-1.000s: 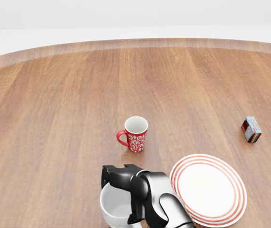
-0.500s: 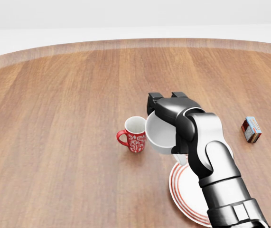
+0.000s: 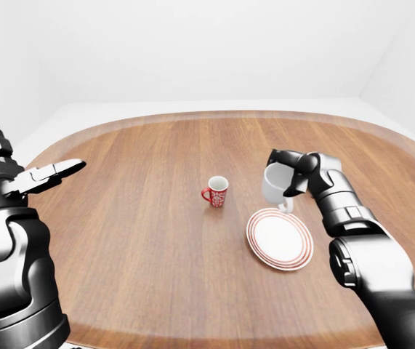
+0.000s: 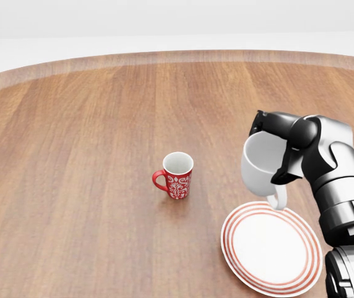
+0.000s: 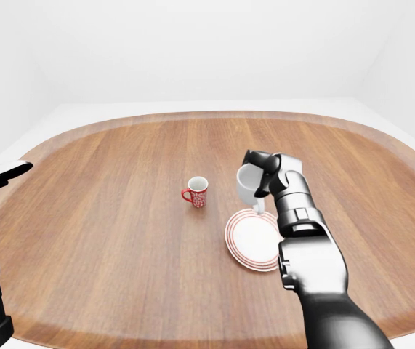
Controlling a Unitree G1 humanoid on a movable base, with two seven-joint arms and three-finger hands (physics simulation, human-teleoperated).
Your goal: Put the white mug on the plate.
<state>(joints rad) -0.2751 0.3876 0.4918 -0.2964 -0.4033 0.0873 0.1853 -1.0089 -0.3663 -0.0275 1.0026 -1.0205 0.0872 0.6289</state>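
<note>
- The round wooden table [image 4: 71, 186] fills the head view; its near edge shows only in the two eye views.
- Your right hand [image 4: 282, 146] comes in from the head view's right edge with its fingers [image 4: 288, 162] closed round the white mug [image 4: 260, 164], gripping over the rim and down the side.
- Your left hand [image 3: 47, 174] shows in the left-eye view only, at the left, fingers stretched out flat and holding nothing; the right-eye view cuts it to a sliver.
- The plate [image 4: 271, 246], white with red rings, lies flat at the head view's lower right, its right rim in plain view beside your forearm.
- The white mug hangs in the air above the plate's upper edge, tipped so its mouth faces up and left in the head view, handle pointing down toward the plate; whether the handle touches the rim you cannot tell.
- The red patterned mug [image 4: 175, 175] stands upright, well left of the plate, handle to the left.
</note>
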